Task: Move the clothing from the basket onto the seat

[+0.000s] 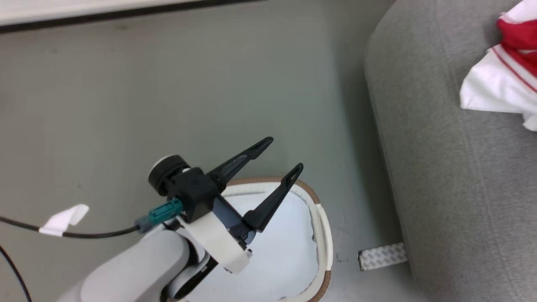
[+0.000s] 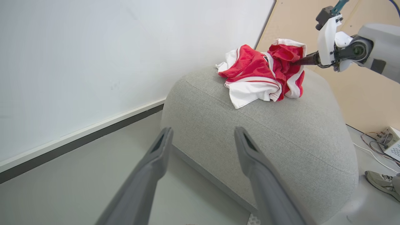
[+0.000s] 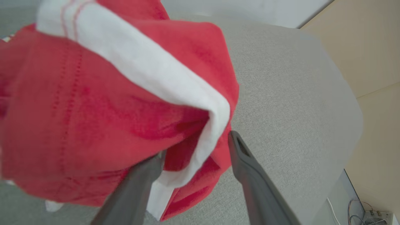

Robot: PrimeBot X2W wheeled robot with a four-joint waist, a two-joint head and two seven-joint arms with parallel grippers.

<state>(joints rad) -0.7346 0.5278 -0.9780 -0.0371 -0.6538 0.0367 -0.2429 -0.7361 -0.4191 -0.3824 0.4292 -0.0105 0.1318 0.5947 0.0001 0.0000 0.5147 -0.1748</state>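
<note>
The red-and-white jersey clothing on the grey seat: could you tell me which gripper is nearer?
Right. The right gripper has a fold of the clothing between its open fingers; the left gripper hangs over the brown-rimmed white basket.

Pale grey rounded forearm [image 1: 138, 268], black wrist block [image 1: 195, 191] with round cap [image 1: 164, 171], teal plug [image 1: 165, 212] on thin black cable [image 1: 92, 234], white tape tag [image 1: 63, 220], curved white bracket [image 1: 218, 243], left tool [image 1: 283, 154] with two long dark fingers [image 1: 239, 161]
</note>
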